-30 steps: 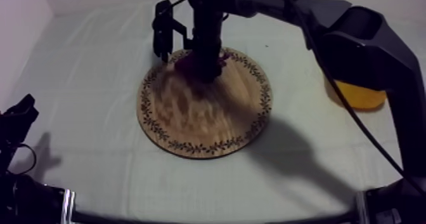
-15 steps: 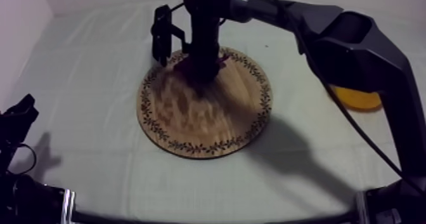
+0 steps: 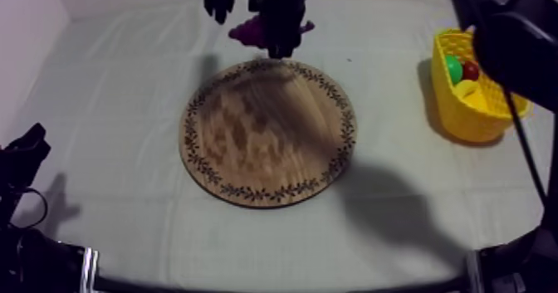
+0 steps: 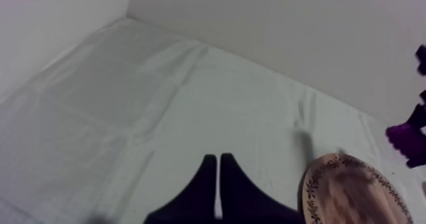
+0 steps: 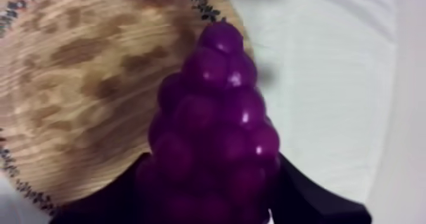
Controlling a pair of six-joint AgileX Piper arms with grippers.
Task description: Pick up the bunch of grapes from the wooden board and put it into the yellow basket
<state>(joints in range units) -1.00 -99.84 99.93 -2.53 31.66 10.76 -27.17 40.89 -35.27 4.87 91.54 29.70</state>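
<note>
One bunch of grapes [image 5: 215,138] is clamped between the two fingers of the right gripper [image 3: 281,32] and held clear of the one wooden board [image 3: 267,132], just beneath it. One yellow basket [image 3: 477,118] with three toy fruits [image 3: 465,87] is seen well off to its side. The left gripper [image 4: 219,176] is closed, empty.

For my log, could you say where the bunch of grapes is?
In the top view the bunch of grapes hangs in the right gripper above the wooden board's far rim.
</note>
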